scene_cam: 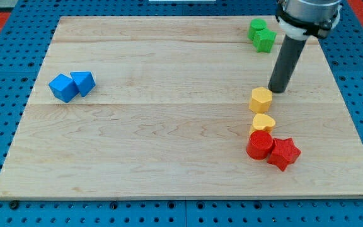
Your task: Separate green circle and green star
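Observation:
The green circle (256,27) and the green star (265,40) sit touching each other near the view's top right of the wooden board (169,126). The star lies just below and right of the circle. My tip (277,89) rests on the board below the green pair, some way down from the star. It stands just right of and slightly above the yellow hexagon (261,99), close to it.
A yellow heart (263,122) lies below the hexagon. A red circle (259,144) and a red star (283,152) touch below that. Two blue blocks (62,87) (83,82) sit together at the view's left.

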`<act>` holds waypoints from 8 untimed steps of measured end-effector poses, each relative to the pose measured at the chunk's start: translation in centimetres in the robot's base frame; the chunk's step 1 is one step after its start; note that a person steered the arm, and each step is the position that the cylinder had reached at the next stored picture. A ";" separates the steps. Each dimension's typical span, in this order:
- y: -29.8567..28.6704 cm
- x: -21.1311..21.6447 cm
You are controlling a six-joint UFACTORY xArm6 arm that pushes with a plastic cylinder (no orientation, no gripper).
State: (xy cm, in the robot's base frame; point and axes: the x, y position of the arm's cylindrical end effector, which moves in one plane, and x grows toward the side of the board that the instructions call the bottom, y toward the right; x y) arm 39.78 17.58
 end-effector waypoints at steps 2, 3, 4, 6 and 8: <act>-6.1 2.9; -2.4 5.2; -1.5 5.2; 10.7 -11.6; 9.9 -20.6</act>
State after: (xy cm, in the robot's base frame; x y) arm 19.20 27.49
